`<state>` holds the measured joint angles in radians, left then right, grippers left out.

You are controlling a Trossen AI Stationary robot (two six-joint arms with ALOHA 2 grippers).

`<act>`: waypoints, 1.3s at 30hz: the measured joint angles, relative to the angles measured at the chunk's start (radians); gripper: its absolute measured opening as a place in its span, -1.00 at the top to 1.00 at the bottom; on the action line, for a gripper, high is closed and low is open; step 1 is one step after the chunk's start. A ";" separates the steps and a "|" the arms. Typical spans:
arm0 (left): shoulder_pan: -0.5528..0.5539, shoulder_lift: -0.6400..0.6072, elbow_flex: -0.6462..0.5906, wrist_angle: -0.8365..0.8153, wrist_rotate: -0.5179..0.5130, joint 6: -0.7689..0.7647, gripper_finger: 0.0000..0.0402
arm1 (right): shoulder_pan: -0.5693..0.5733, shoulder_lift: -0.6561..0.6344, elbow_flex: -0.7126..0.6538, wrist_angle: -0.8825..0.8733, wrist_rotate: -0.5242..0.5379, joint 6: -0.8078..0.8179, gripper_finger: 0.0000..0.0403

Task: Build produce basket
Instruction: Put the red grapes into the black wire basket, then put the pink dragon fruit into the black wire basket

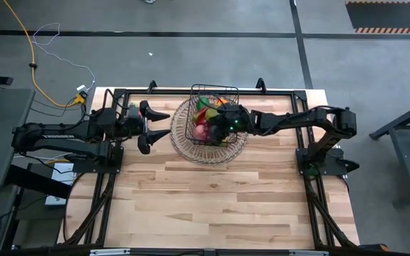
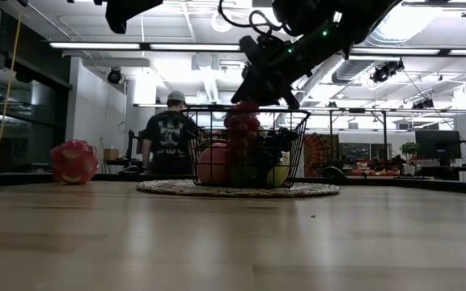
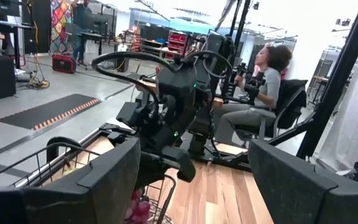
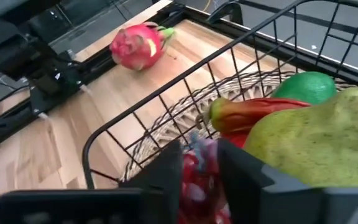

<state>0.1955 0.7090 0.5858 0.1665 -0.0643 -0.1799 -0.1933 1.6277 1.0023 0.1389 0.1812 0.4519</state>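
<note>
The right gripper [image 4: 197, 171] hangs over the basket [image 1: 214, 114], its fingers closed on a red grape bunch [image 4: 194, 180], held low for releasing among the produce. The basket stands on a woven tray [image 1: 180, 142] on the counter [image 1: 212, 199]. Farther off, the dragon fruit [image 4: 137, 45] waits beside the left gripper [image 1: 155, 126], fingers apart

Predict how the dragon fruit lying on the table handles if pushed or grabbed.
The dragon fruit is egg-shaped and lies on its side on bare wood, so a push would probably roll or spin it. Its skin looks glossy, so it may slip; the open left hand should span its middle. The right hand is shut on a red grape bunch.
</note>
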 joint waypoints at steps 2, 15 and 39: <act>0.000 0.000 0.000 -0.008 0.000 0.000 -0.44 | 0.004 -0.001 0.000 0.000 -0.002 -0.002 0.40; 0.000 0.000 0.000 -0.016 0.000 0.000 -0.44 | -0.017 -0.202 0.126 -0.137 -0.020 -0.079 -0.53; 0.000 0.000 0.000 -0.006 0.008 -0.028 -0.44 | 0.293 -0.268 0.129 -0.321 -0.021 -0.252 -0.54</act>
<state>0.1955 0.7090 0.5858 0.1609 -0.0563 -0.2083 0.1001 1.3600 1.1310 -0.1825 0.1601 0.2001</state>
